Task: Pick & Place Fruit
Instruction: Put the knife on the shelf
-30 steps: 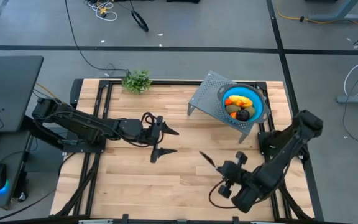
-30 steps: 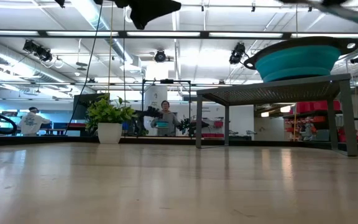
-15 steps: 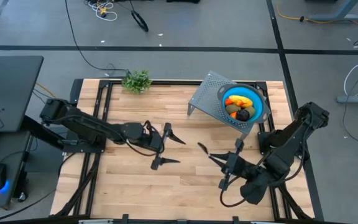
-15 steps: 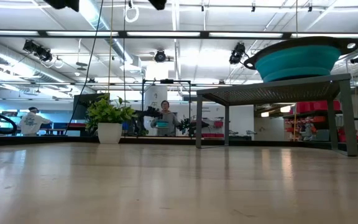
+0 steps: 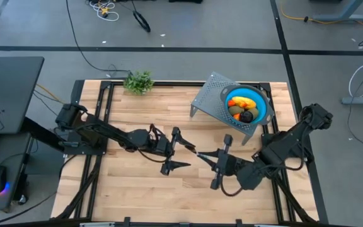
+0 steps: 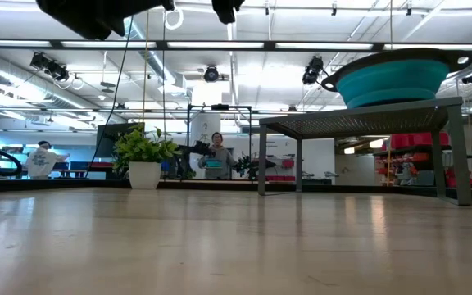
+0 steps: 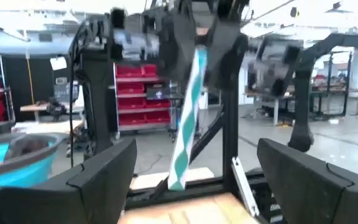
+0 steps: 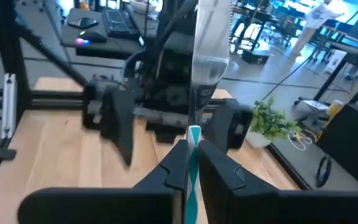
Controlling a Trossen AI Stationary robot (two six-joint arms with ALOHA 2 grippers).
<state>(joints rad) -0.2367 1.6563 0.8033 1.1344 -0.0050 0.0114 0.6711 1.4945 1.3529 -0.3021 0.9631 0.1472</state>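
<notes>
Fruit [image 5: 242,108] in bowl [image 5: 261,101], table edge.

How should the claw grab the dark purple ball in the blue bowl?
Pinch the dark purple ball-shaped fruit across its widest middle, coming straight down from above. The round blue bowl's wall and the olive-green fruit beside it probably block any sideways approach.

Robotics lab: red parts bins [image 7: 138,93], workstations (monitors, keyboards), ceiling spotlights [image 6: 211,74].
</notes>
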